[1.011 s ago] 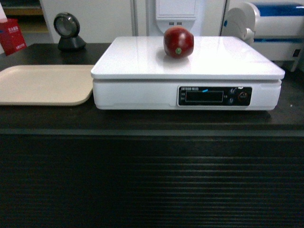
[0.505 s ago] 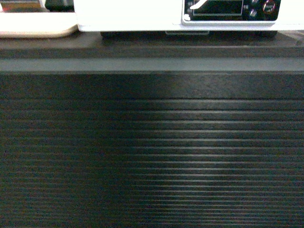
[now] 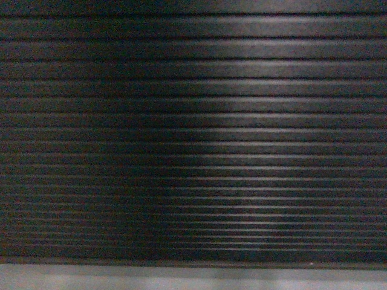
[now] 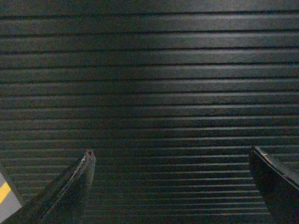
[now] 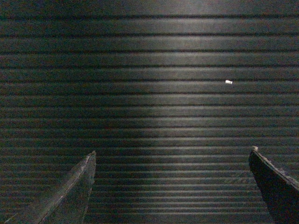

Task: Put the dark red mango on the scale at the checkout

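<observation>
Only the ribbed black front of the checkout (image 3: 193, 133) fills the head view; the dark red mango and the scale are out of view. In the left wrist view my left gripper (image 4: 172, 151) stands open, its two dark fingers far apart, facing the slatted checkout (image 4: 149, 84) front with nothing between them. My right gripper (image 5: 172, 151) is likewise open in the right wrist view, pointed at the same checkout (image 5: 149, 93) slats and holding nothing.
A pale strip of floor (image 3: 193, 279) runs along the bottom of the head view. A grey floor patch with a yellow stripe (image 4: 4, 193) shows at the left wrist view's lower left corner. A small white fleck (image 5: 228, 82) sits on the slats.
The head view has dropped steadily: a second ago it showed the mango resting on the scale, then only the scale's base and counter edge, now just the slatted front and floor.
</observation>
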Controlling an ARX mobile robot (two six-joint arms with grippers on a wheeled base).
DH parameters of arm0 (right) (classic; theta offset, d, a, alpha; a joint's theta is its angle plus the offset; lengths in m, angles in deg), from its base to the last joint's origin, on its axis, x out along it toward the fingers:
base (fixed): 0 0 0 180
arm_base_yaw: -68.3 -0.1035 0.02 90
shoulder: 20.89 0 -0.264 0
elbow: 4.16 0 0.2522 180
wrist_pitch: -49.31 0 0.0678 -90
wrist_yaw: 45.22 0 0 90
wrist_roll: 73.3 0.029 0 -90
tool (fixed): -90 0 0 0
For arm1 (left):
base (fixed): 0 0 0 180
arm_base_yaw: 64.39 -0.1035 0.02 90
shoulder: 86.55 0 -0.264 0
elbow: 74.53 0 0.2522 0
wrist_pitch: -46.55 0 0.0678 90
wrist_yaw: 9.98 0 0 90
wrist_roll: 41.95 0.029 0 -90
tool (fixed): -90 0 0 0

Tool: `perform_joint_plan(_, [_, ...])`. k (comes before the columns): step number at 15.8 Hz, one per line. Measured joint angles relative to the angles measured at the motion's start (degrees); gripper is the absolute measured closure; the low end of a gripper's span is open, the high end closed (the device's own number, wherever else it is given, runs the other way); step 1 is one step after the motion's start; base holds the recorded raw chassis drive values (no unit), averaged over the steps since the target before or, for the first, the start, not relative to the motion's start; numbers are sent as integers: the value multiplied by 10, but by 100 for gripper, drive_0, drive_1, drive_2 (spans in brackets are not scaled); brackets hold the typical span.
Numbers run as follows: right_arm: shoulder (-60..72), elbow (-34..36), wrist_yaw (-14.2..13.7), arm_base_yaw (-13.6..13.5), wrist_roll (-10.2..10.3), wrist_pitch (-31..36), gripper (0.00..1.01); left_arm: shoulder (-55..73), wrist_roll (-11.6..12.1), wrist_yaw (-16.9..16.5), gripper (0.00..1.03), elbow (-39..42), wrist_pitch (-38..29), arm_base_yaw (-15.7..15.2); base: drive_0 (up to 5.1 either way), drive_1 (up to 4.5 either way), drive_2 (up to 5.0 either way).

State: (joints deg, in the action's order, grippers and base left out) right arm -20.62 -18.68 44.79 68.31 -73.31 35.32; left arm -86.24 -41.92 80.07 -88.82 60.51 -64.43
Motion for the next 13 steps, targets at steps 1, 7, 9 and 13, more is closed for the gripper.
perform_joint_plan(1, [0, 0, 0, 0, 0, 1, 3, 0, 0, 0, 5, 0, 0, 0, 0, 0, 0])
perform_joint_plan(7, [0, 0, 0, 0, 0, -1, 3, 0, 0, 0, 5, 0, 1, 0, 0, 0, 0])
perform_joint_plan(9, [0, 0, 0, 0, 0, -1, 3, 0, 0, 0, 5, 0, 1, 0, 0, 0, 0])
perform_joint_plan(13, [0, 0, 0, 0, 0, 0, 3, 0, 0, 0, 5, 0, 1, 0, 0, 0, 0])
